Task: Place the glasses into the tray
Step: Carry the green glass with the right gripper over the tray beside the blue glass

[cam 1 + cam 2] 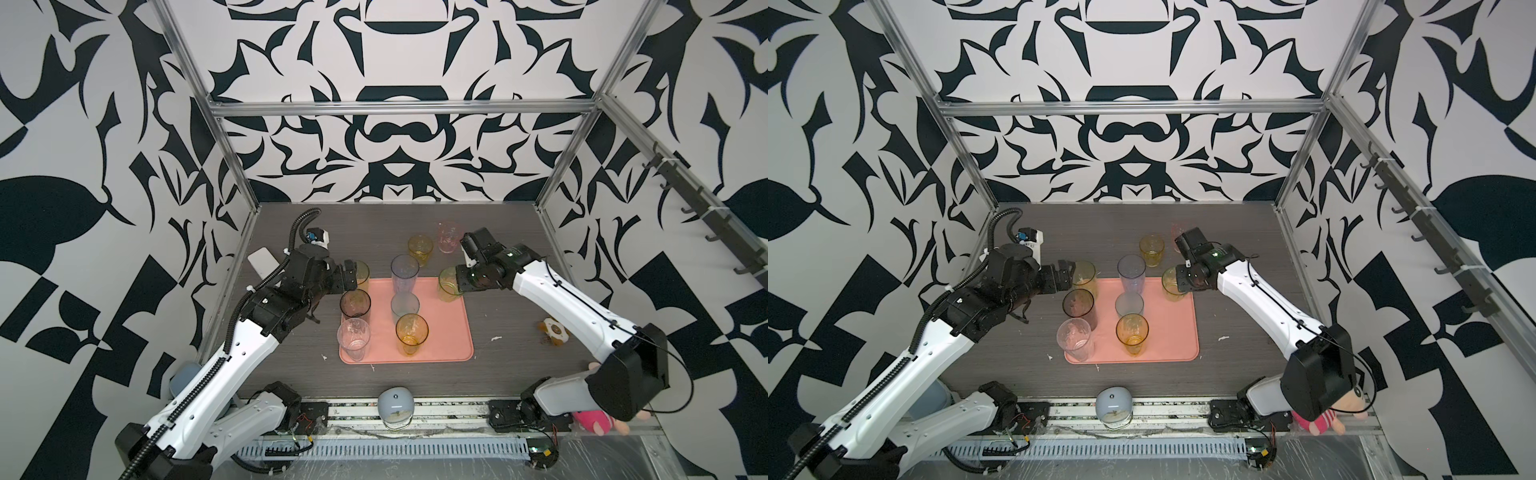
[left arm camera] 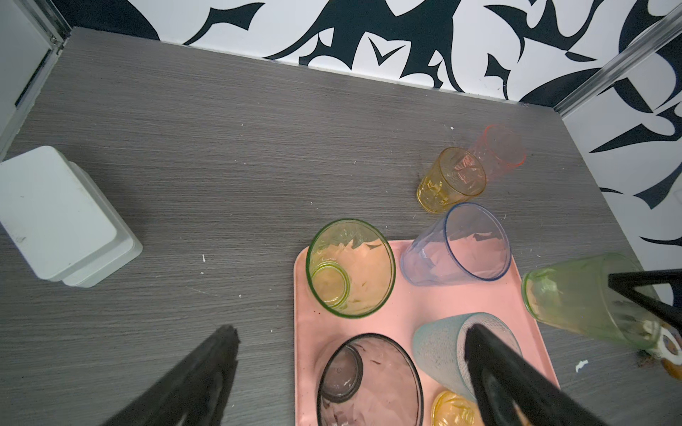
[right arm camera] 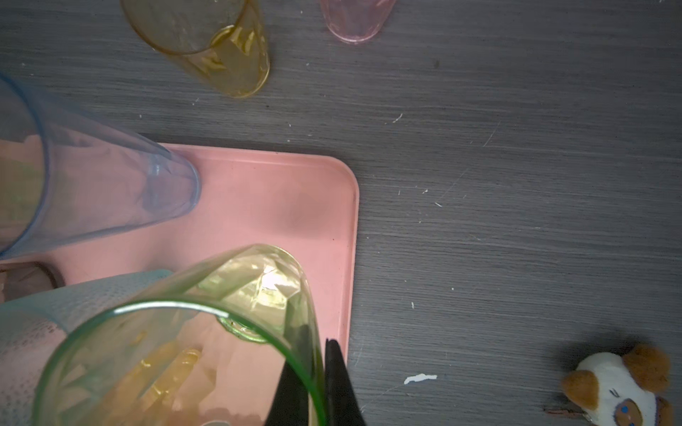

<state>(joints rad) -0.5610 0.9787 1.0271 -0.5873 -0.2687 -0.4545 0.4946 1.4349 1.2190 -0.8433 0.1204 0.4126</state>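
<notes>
The right end effector (image 3: 316, 354) pinches the rim of a green glass (image 3: 258, 287), one finger inside and one outside. It holds the glass tilted over the far right corner of the pink tray (image 3: 258, 206) — whether the base touches the tray I cannot tell. The left end effector (image 2: 352, 332) stands wide, gripping nothing, just beside a yellow-green glass (image 2: 350, 269) on the tray's far left corner. Five more stand upright on the tray (a blue glass (image 1: 404, 274), a grey glass (image 1: 355, 305), a teal glass (image 1: 404, 309), an amber glass (image 1: 411, 334), a clear glass (image 1: 353, 338)). On the desk (image 1: 374, 220) beyond the tray — a yellow glass (image 1: 420, 249) and a pink glass (image 1: 449, 237), close together.
</notes>
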